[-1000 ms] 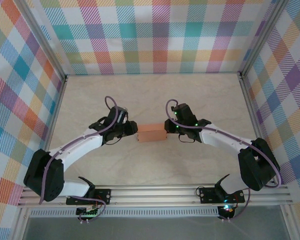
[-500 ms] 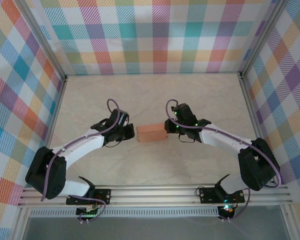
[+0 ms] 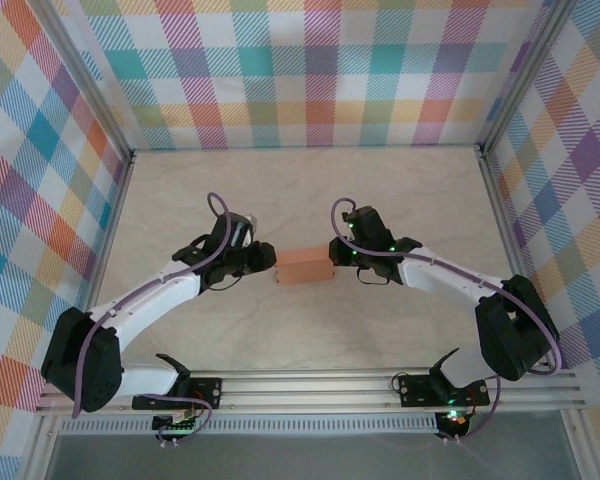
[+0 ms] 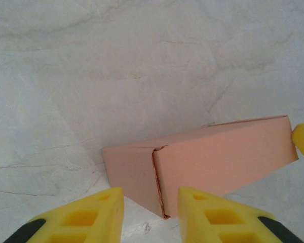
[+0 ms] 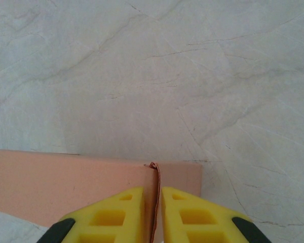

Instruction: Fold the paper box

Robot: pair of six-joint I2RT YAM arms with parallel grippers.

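Paper box folded into a closed oblong, lying flat mid-counter between the two arms. At its right end, right fingers clenched on a thin card edge standing at the box's end face. At its left end, left fingers released and spread, straddling the near corner with its rough vertical seam; contact with the card not clear. Yellow tip of the right fingers just past the box's far end in the left wrist view.

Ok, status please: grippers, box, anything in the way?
Left gripper open at one end of the paper box. Right gripper shut on its other end. Nothing blocking.
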